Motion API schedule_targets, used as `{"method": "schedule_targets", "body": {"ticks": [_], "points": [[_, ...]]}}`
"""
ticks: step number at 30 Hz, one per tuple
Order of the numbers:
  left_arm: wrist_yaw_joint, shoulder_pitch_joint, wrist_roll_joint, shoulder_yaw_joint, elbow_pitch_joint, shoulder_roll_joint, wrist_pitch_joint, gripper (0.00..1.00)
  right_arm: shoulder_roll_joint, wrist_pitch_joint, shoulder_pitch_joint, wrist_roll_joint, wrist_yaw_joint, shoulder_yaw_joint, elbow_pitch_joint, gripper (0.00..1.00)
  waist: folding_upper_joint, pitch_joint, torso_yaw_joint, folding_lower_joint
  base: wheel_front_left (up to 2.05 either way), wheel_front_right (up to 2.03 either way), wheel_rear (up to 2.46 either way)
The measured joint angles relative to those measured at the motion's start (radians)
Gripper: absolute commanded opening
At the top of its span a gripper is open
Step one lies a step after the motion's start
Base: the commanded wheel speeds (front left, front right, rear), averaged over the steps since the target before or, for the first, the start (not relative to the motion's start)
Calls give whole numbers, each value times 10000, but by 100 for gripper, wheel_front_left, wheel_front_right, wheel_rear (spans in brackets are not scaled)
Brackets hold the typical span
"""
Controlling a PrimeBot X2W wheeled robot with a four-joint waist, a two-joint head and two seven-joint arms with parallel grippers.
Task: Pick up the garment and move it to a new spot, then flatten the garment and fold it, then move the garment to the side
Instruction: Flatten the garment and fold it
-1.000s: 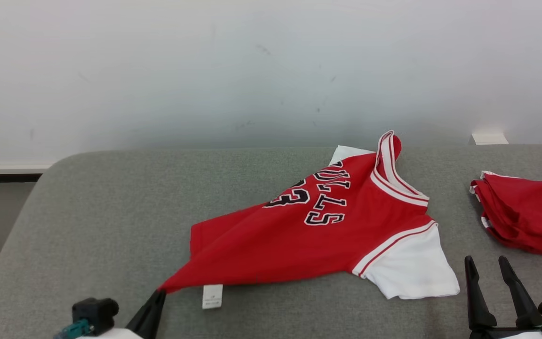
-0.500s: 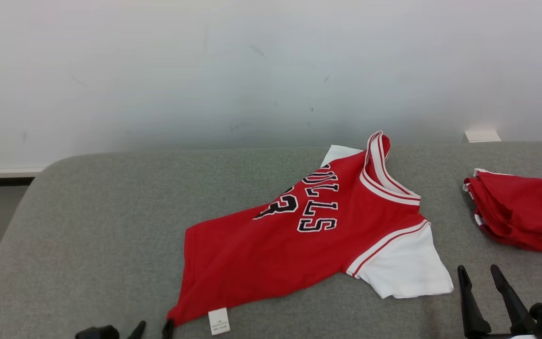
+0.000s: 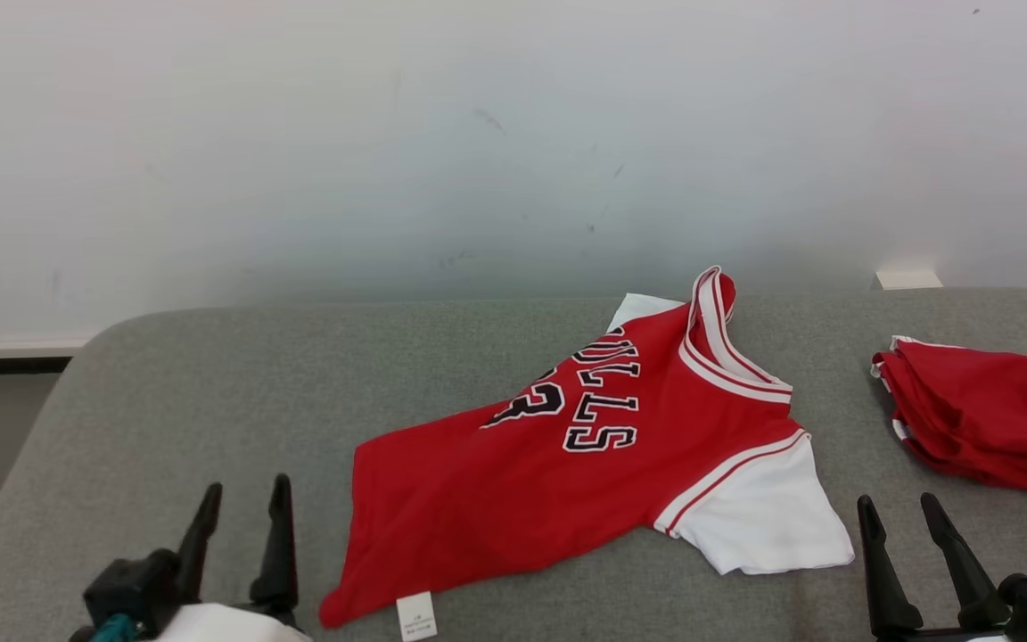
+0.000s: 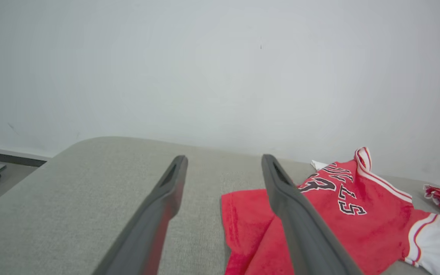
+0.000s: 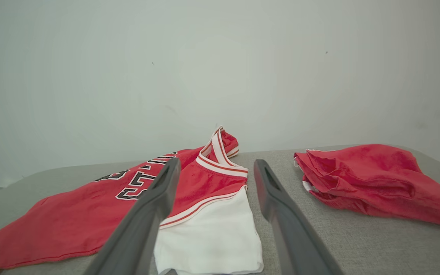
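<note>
The garment [image 3: 567, 481] is a red jersey with white sleeves and black lettering. It lies spread on the grey table [image 3: 210, 383], collar at the far side, hem corner and white tag at the near edge. My left gripper [image 3: 246, 486] stands open just left of that hem corner, holding nothing. In the left wrist view the left gripper [image 4: 224, 158] points over bare table, with the garment [image 4: 365, 229] to its right. My right gripper [image 3: 895, 501] is open near the white sleeve, apart from it. The right wrist view shows the right gripper [image 5: 217, 162] above that sleeve of the garment [image 5: 71, 221].
A second red garment [image 3: 986, 419] lies bunched at the table's right end, also in the right wrist view [image 5: 369, 183]. A white wall rises close behind the table. A small white object [image 3: 904, 279] sits at the far right edge. The table's left third is bare.
My left gripper has opened and let go of the garment's hem corner, then moved left off it. The hem now lies flat on the table. The right gripper has stayed open.
</note>
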State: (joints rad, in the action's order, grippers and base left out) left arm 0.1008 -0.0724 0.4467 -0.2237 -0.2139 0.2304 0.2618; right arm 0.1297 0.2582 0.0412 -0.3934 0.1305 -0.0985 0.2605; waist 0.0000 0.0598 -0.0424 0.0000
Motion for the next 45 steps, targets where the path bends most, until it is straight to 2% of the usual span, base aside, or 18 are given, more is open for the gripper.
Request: {"method": "schedule_targets", "body": {"ticks": [3, 6, 14, 28, 30, 33, 39, 45], "points": [[63, 284, -516, 433, 593, -176, 25, 100, -10, 31, -84, 82, 0, -27, -228, 100, 1, 46, -46, 0, 0, 0, 0], [-50, 722, -844, 694, 811, -453, 23, 100, -52, 42, -247, 313, 0, 203, -736, 100, 0, 74, -85, 0, 0, 0, 0], [-731, 1336, -1793, 1337, 769, -1051, 23, 100, -232, 44, -695, 734, 0, 552, -1306, 100, 0, 251, -160, 0, 0, 0, 0], [-1425, 1356, -2420, 1969, 359, -1572, 25, 100, -322, 44, -690, 744, 0, 537, -1039, 100, 0, 249, -172, -1, 0, 0, 0], [-1534, 1341, -2412, 1935, 107, -1615, 23, 100, -378, 46, -650, 144, 0, 525, -826, 100, 0, 202, -171, 0, 0, 0, 0], [-1722, 1262, -2096, 1693, -631, -1672, -59, 100, -127, -203, -319, -107, 0, 299, -245, 100, 0, 72, -170, 0, 0, 0, 0], [-1933, 647, -1960, 1300, -1450, -1634, -911, 100, 385, -1626, 935, -236, 0, -10, 1327, 100, 0, -165, -139, 0, 0, 0, 0], [-2019, 89, -1900, 953, -2052, -1615, -1689, 100, 351, -2915, 2026, -481, 0, -19, 3074, 100, 0, -472, -26, 1, 0, 0, 0]]}}
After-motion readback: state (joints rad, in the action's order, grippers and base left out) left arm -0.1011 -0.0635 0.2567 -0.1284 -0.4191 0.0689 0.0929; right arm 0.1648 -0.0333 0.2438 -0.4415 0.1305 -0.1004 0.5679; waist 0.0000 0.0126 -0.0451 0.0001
